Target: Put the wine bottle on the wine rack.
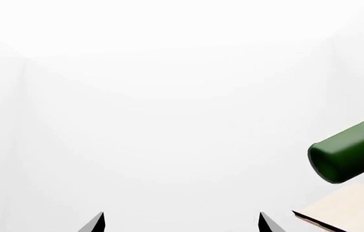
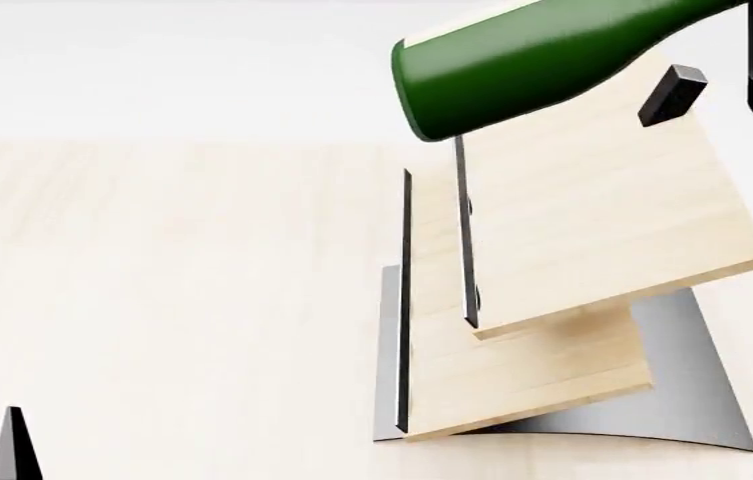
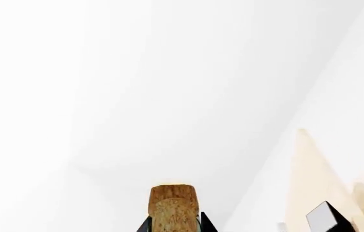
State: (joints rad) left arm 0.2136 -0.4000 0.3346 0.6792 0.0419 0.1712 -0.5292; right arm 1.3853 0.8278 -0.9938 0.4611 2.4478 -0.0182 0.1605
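While right pincer (image 3: 175, 227) pinches wine bottle (image 2: 536, 60) tilted above wine rack (image 2: 590, 230), left pincer (image 1: 180, 223) spread.

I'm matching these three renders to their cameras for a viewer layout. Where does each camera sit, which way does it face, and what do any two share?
Head view: on the robot's head, looking forward and down at the wine rack on the table; no arm clearly shows.
Left wrist view: near the left gripper, facing white walls; both fingertips show.
Right wrist view: near the right gripper, facing white walls; fingers flank the cork.
Shared: the head and left wrist views both show the wine bottle base.
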